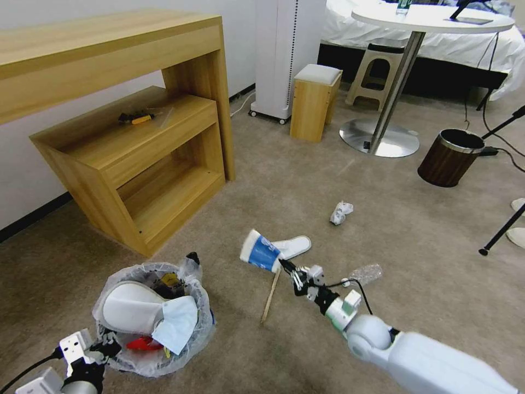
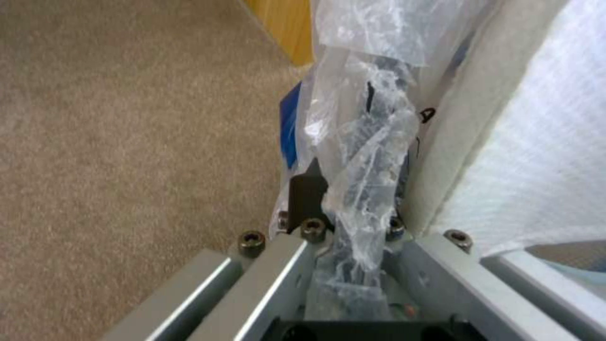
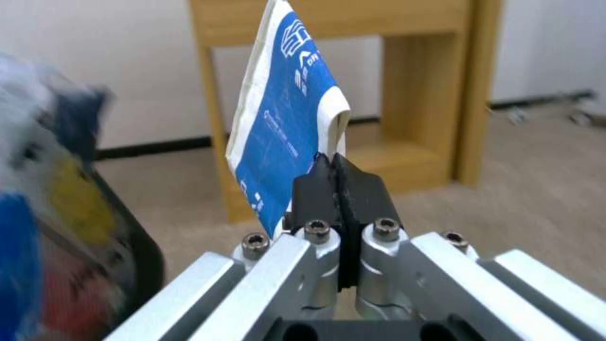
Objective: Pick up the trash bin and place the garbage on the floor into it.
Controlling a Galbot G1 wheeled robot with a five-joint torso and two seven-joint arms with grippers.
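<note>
the right gripper [image 1: 288, 267] is out over the beige carpet [image 1: 306, 180], its black pads [image 3: 338, 189] pressed together on the edge of a flattened blue-and-white paper cup [image 1: 261, 251], which hangs clear of the floor, just in front of a white slipper [image 1: 292, 246] lying flat on the carpet. a wooden stick [image 1: 270, 295] lies under the arm, and a clear plastic bottle [image 1: 365, 273] rests just to its right. further out, a crumpled white wad [image 1: 340, 212] sits alone on the carpet.

the trash bin [image 1: 156, 320] is low on the robot's left, its crinkly bag lining [image 2: 366, 156] bunched around the rim. inside it are another white slipper [image 1: 134, 309], a pale blue face mask and something red [image 1: 143, 343]. the left gripper [image 1: 104, 349] is at the bin's near rim, closed on the rim with the bag plastic caught between its fingers.

behind stand a light wooden desk [image 1: 109, 60] with a lower shelf unit, and a brown wood-look bin [image 1: 449, 157] beside a round white table [image 1: 432, 19].
</note>
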